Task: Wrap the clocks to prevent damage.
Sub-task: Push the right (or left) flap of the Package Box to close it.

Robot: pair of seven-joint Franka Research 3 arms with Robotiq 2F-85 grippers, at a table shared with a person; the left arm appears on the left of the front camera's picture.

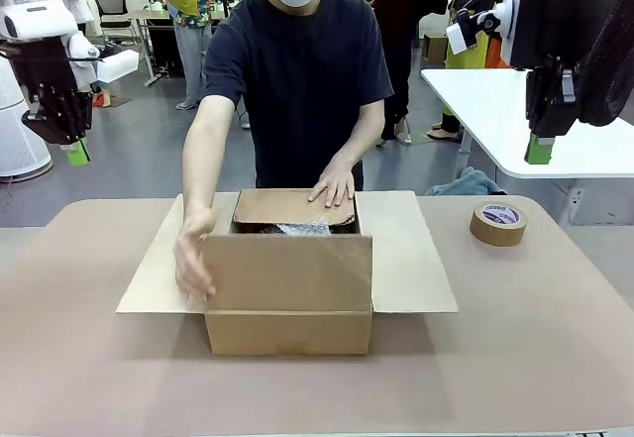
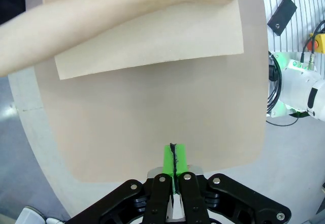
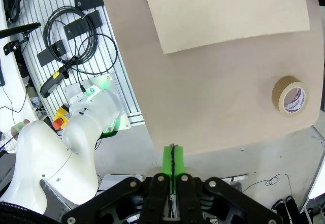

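Note:
An open cardboard box point(image 1: 287, 293) stands mid-table with its side flaps spread flat. Bubble wrap point(image 1: 302, 227) shows inside it; the clocks are hidden. The person presses the rear flap point(image 1: 287, 206) down with one hand point(image 1: 332, 185) and holds the other hand point(image 1: 193, 254) at the box's front left corner. My left gripper point(image 1: 77, 152) hangs high at the left, shut and empty, well away from the box. My right gripper point(image 1: 538, 150) hangs high at the right, also shut and empty. In the wrist views, the left gripper point(image 2: 174, 155) and the right gripper point(image 3: 173, 158) have their green pads pressed together.
A roll of brown tape point(image 1: 498, 223) lies on the table right of the box, also seen as the tape point(image 3: 290, 96) in the right wrist view. A white table point(image 1: 525, 120) stands behind at the right. The person's forearm point(image 2: 101, 21) crosses a box flap point(image 2: 152, 41).

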